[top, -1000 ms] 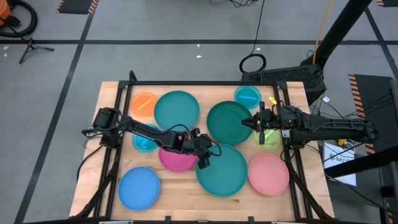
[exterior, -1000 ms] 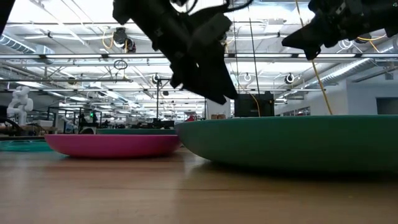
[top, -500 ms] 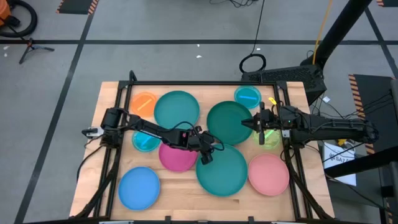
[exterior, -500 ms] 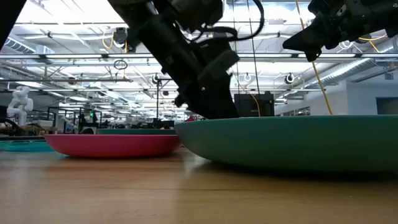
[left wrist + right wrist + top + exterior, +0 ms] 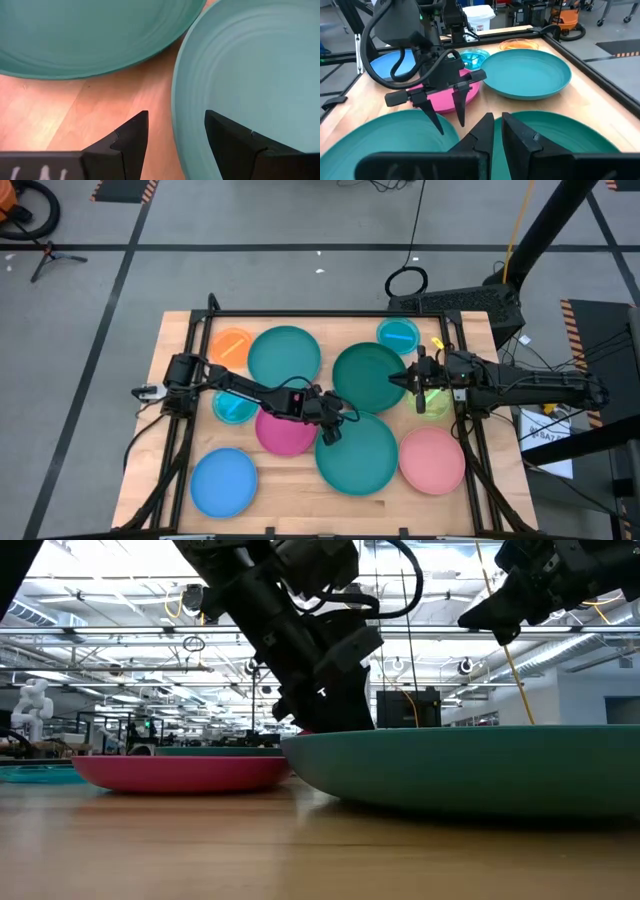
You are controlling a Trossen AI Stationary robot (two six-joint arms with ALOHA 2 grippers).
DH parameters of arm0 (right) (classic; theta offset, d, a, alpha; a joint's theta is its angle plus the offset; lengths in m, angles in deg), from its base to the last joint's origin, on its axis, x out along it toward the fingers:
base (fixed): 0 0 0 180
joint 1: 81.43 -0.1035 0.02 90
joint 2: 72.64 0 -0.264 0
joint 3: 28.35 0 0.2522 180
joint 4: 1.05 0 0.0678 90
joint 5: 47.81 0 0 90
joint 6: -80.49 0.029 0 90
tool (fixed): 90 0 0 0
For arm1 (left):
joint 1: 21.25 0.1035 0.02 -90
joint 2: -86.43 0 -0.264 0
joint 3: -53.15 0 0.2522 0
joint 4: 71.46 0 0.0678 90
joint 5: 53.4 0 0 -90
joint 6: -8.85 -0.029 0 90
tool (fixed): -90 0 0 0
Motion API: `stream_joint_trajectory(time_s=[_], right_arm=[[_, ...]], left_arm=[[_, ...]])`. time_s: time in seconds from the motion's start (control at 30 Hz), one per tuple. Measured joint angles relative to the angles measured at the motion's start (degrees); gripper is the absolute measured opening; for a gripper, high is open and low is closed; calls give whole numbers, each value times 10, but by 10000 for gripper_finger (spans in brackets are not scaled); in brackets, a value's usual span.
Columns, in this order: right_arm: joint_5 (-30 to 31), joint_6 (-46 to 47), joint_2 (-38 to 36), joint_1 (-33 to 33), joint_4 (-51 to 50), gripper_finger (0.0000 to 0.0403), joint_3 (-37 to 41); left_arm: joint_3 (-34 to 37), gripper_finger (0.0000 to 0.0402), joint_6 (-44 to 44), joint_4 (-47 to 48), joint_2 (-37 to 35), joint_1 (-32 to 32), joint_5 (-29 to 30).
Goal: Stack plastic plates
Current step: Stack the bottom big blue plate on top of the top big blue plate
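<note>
Ten plates lie spread on the wooden table [image 5: 290, 475]. Left gripper [image 5: 330, 431] sits low at the rim of the near teal plate [image 5: 358, 453]; its fingers stand parted, one over the plate's rim and one over bare wood, the plate's edge between them. In the left wrist view the dark green plate [image 5: 90, 35] lies just beyond that rim, a strip of wood between the two. Magenta plate [image 5: 283, 430] lies just beside the left gripper, toward the left arm's base. Right gripper [image 5: 397, 379] hovers above the dark green plate's [image 5: 370, 376] edge, fingers drawn nearly together, holding nothing. Lime plate [image 5: 433, 400] lies under the right arm. Pink plate [image 5: 433, 460] and blue plate [image 5: 224, 482] sit along the near edge. Orange plate [image 5: 232, 346], far teal plate [image 5: 285, 356] and a small cyan plate [image 5: 398, 336] sit along the far edge. Another cyan plate [image 5: 233, 408] lies partly under the left arm.
</note>
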Motion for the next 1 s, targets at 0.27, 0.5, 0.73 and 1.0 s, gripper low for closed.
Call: stream_joint_trajectory(time_s=[0.27, 0.5, 0.73, 1.0], right_arm=[[0, 10, 0, 0, 6, 29, 0], [0, 10, 0, 0, 6, 29, 0], [0, 9, 0, 0, 6, 29, 0], [0, 9, 0, 0, 6, 29, 0]], left_arm=[[0, 200, 1, 5, 0, -6, 0], [0, 200, 1, 7, 0, -7, -4], [0, 200, 11, 7, 0, -7, -4], [0, 200, 17, -13, 26, -7, -24]])
